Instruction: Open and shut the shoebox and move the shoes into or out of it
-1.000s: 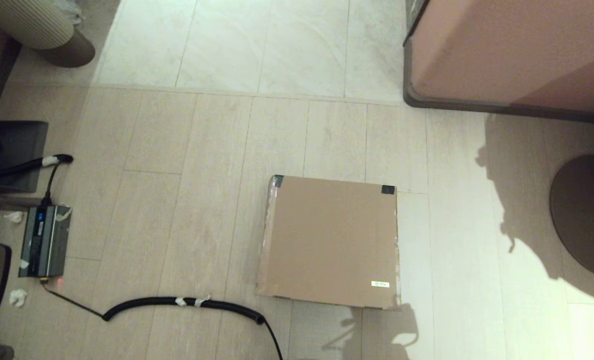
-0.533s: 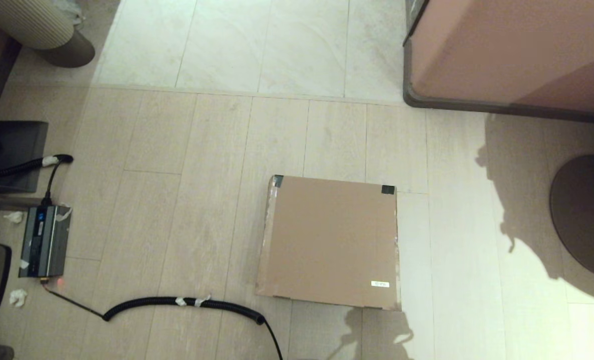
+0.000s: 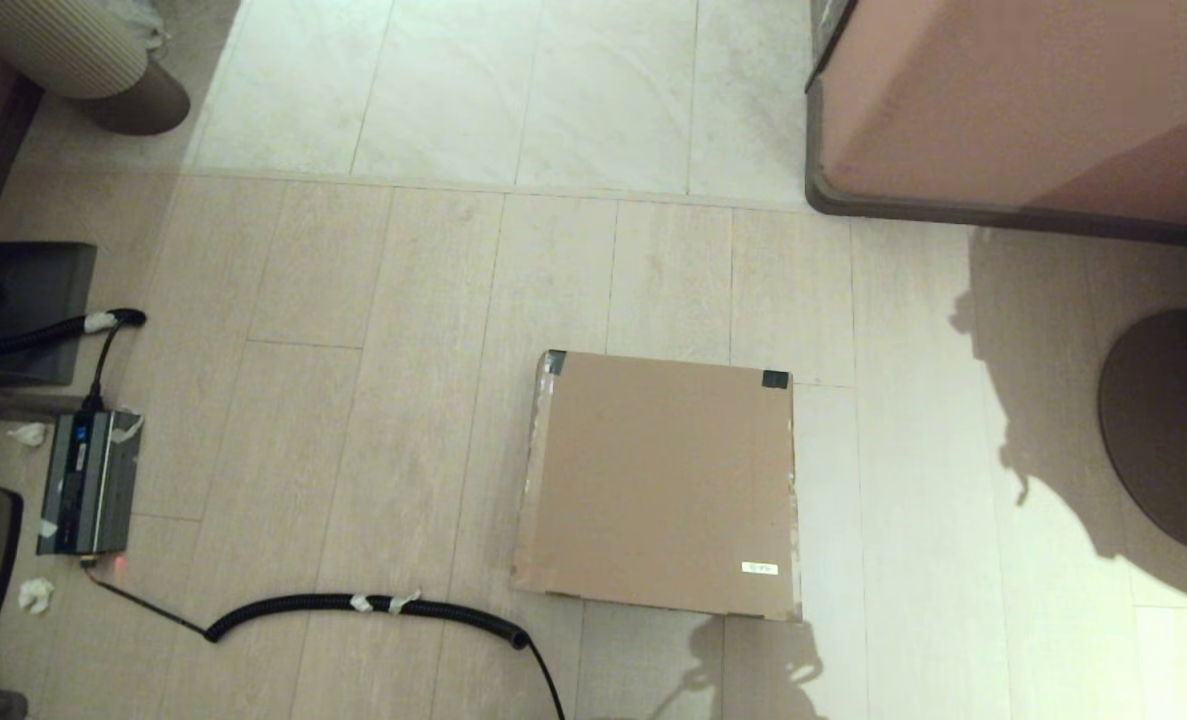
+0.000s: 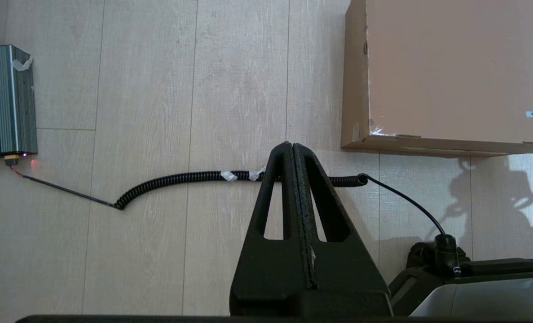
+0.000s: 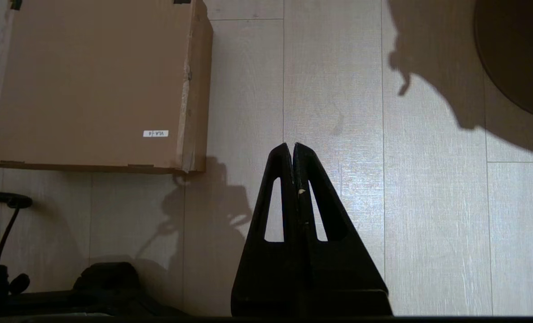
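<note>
Shoebox (image 3: 658, 485) lid down — light, stiff cardboard; lift by front lid edge, ahead of both closed, empty fingers (image 4: 293, 150) (image 5: 292, 150).

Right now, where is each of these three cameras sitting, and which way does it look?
Head view: high on the robot, looking down at the closed shoebox on the floor; no arm shows.
Left wrist view: behind the shut left gripper, facing floor, coiled cable.
Right wrist view: behind the shut right gripper, facing floor.
All three show the shoebox's white label.
</note>
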Tool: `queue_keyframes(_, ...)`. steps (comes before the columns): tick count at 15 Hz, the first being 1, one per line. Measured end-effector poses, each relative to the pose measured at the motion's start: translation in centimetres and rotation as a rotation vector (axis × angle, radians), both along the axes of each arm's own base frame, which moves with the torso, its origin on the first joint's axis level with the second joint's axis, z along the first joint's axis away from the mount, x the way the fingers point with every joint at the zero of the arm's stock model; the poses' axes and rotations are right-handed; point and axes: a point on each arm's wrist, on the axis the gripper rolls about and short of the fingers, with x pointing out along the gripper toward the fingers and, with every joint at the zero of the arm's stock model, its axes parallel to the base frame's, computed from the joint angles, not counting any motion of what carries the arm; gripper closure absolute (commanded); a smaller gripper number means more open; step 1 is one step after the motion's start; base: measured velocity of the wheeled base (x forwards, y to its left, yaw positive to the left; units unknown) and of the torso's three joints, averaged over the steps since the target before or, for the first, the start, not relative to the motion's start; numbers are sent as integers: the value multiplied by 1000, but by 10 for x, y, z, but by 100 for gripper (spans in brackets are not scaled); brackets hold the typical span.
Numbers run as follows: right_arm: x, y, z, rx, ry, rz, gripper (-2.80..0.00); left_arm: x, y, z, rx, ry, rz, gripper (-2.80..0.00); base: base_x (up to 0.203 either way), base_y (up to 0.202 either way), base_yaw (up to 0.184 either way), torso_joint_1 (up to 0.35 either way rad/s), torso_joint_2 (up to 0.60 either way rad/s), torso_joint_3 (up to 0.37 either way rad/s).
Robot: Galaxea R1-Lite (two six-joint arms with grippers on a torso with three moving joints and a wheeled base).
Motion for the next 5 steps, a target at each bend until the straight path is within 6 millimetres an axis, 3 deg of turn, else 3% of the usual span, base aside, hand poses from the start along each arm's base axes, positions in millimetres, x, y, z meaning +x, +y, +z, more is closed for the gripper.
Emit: queue_keyframes(5, 0, 0, 0, 14, -2, -2, 0, 0, 0, 0, -4, 0, 6, 0, 0, 0, 0, 0, 0, 0)
